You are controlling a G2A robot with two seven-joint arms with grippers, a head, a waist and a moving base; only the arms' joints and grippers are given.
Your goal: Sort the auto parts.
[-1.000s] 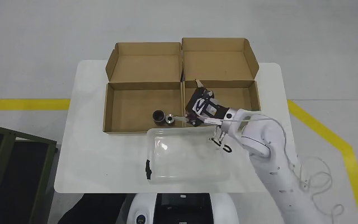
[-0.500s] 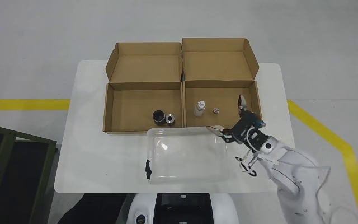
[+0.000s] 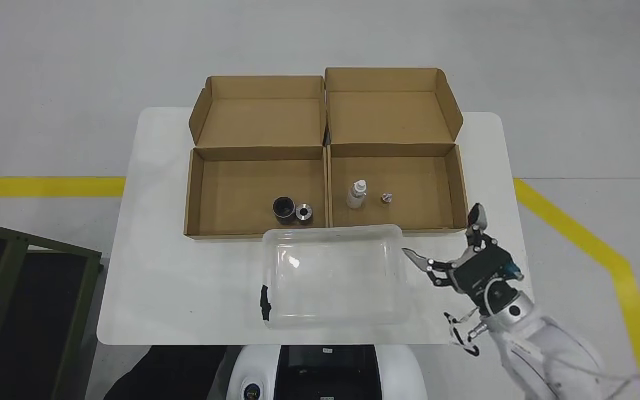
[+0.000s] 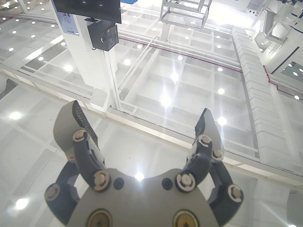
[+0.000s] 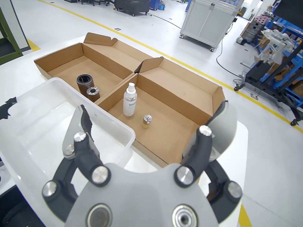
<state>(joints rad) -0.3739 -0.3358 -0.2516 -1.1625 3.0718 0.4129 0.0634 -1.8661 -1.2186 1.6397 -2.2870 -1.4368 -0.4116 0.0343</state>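
The left pincer [image 4: 140,107] gapes wide, aimed at the ceiling. Far left of the right pincer [image 3: 442,234], a dark cylinder [image 3: 283,208] and a metal ring [image 3: 302,212] stand in the left box [image 3: 235,190]. Nearer it, a spray bottle [image 3: 356,193] and a small fitting [image 3: 387,197] stand in the right box [image 3: 430,185]. The right pincer, spread wide and empty, hangs just beside the clear tub [image 3: 335,232].

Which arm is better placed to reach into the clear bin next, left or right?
Likely the right. The right gripper hangs open beside the clear bin, at its right end, and faces the right cardboard box. The left gripper, also open, points up at the ceiling.
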